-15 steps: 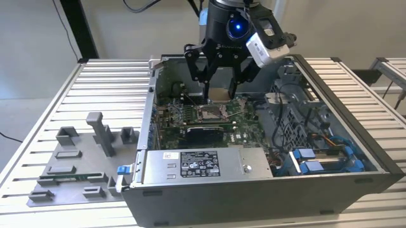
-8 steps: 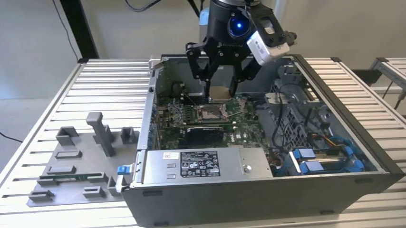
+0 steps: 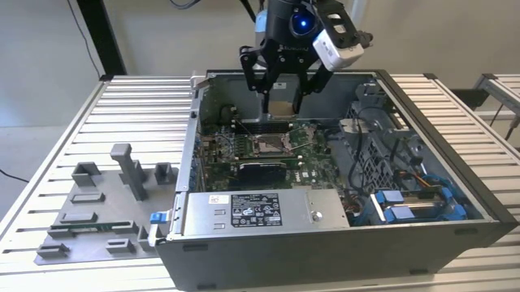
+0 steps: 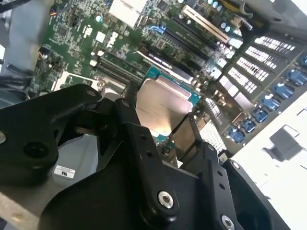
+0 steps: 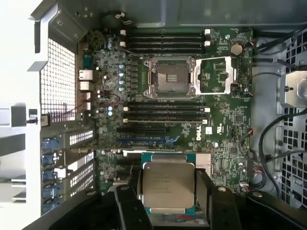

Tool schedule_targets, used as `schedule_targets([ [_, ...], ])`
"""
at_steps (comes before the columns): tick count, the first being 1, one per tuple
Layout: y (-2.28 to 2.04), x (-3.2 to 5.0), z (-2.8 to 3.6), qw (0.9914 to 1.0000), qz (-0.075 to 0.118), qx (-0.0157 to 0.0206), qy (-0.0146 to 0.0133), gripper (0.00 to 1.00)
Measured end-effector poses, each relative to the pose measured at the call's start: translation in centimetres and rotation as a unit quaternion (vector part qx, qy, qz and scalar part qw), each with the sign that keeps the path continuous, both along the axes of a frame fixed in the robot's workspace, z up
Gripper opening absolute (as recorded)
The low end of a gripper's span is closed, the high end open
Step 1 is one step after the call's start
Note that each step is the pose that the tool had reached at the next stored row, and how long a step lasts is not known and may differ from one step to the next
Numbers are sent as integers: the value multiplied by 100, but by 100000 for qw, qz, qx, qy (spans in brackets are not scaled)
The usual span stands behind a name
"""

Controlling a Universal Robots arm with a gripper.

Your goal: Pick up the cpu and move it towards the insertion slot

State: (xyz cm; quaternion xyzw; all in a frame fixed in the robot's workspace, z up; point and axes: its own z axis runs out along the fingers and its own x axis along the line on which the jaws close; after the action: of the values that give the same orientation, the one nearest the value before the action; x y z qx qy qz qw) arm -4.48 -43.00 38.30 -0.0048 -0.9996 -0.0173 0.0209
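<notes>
Currently, carry step: gripper (image 5: 166, 188) jaws clenched on the cpu (image 5: 168, 184), held above the motherboard (image 5: 225, 120). Insertion slot (image 5: 171, 77) lies beyond at 12 o'clock, uncovered; a steady, level approach seems required.

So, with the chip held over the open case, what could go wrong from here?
1. The cpu is pinched by its edges between the black fingers; a slip could drop it onto the board.
2. The slot is open with its frame flipped aside; a tilted or off-centre approach might damage the socket.
3. The case wall is close to the gripper; a wide move may hit it.
</notes>
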Motion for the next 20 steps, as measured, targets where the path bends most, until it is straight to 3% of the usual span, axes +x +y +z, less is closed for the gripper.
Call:
schedule_targets([
  [12, 341, 57, -19, 100000, 150, -221, -41, 0],
  [20, 627, 65, -30, 99996, 223, -797, -229, 0],
])
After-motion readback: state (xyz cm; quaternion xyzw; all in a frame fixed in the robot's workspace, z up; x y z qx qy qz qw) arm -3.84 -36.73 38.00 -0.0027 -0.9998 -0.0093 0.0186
